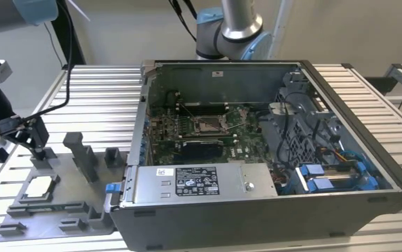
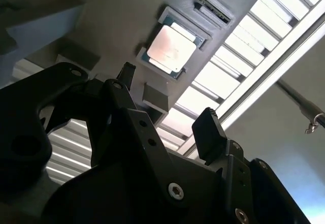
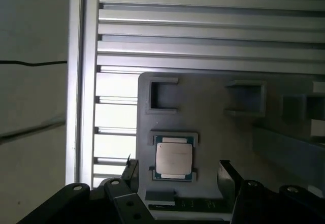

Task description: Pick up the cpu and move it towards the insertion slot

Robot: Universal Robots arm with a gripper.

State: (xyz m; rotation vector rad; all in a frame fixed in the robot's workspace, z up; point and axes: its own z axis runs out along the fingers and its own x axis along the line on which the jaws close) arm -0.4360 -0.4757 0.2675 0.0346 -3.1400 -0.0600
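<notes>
Hovering above the grey tray [image 1: 43,223], the gripper [image 3: 177,172] is seen spread open, nothing held. The cpu [image 3: 173,156] is seated in its tray pocket, well apart from the insertion slot [image 1: 208,124]. Its opposite edges should probably be centred on and squared up to, so it's lifted flat.

print on the label sticker [image 1: 195,180] is illegible.
</notes>
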